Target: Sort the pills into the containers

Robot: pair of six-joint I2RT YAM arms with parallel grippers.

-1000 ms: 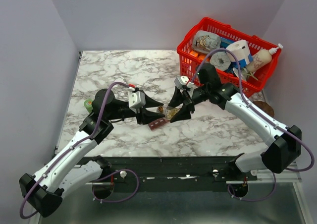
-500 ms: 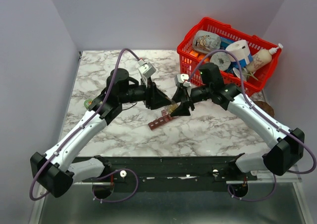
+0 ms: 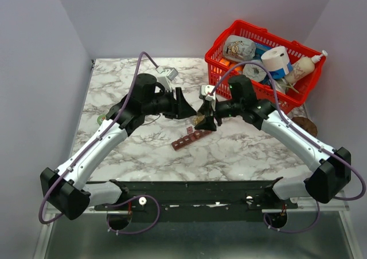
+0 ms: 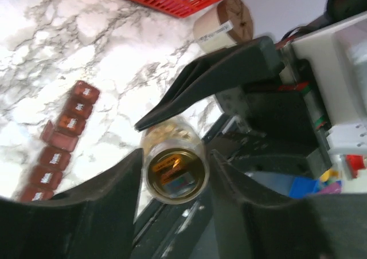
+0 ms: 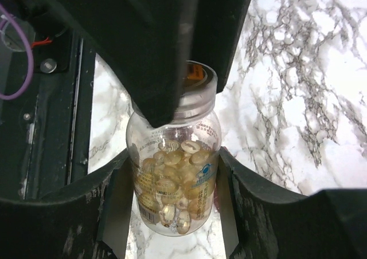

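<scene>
Right gripper (image 5: 172,213) jaws clamped the bottle (image 5: 172,173) — left gripper (image 4: 175,159) jaws straddled its cap (image 4: 174,176), probably to unscrew it; grip unclear.

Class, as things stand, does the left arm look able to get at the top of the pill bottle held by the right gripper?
Probably yes: the right gripper clamps the pill bottle by its body, leaving the cap end free, and the left gripper straddles that end.
</scene>
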